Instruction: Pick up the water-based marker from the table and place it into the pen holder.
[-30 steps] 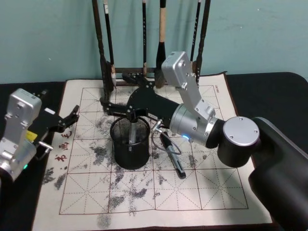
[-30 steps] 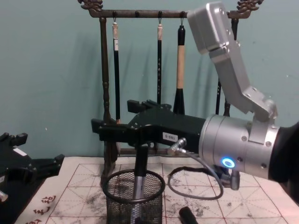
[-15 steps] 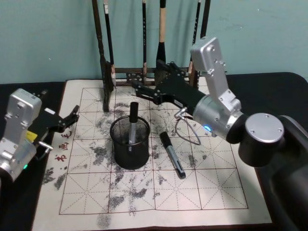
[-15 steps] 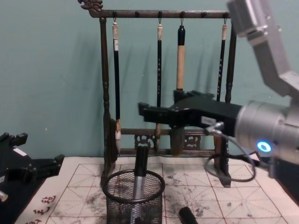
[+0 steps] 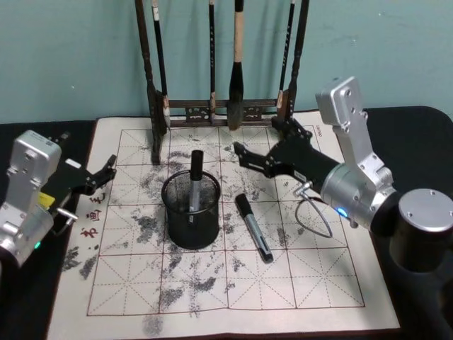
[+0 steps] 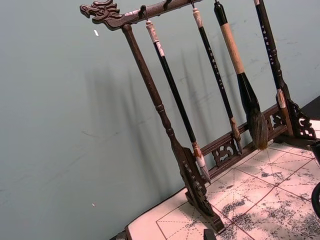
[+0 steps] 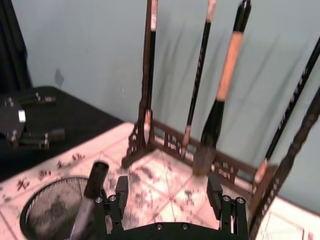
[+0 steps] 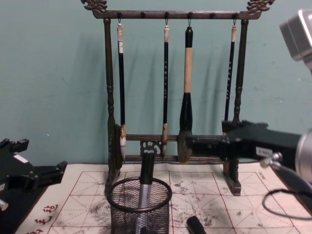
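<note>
A teal wall [image 5: 382, 49] backs a dark table [image 5: 403, 117] spread with a cream calligraphy mat [image 5: 318, 283]. Its red grid is mottled with grey ink smudges [image 5: 202, 285], and red characters [image 5: 90, 216] run along its 9 o'clock edge. At the mat's 12 o'clock edge stands a tall dark wooden brush rack [image 5: 151, 85] hung with four brushes [image 8: 187, 63]. The right gripper [image 5: 256, 136] hovers over the mat at about 1 o'clock from the pen holder [image 5: 191, 223], jaws spread and holding nothing. The left gripper [image 5: 106, 170] sits at the mat's 9 o'clock edge, jaws likewise apart and empty. The pen holder, a small round black wire-mesh cup with a solid rim, stands just toward 9 o'clock of the mat's centre. The water-based marker [image 5: 195, 164] stands inside it, leaning slightly, black cap up and clear of the rim, grey barrel showing through the mesh. A second marker [image 5: 253, 228], black-capped, lies flat on the mat at 3 o'clock of the holder, just beside it and not touching.
</note>
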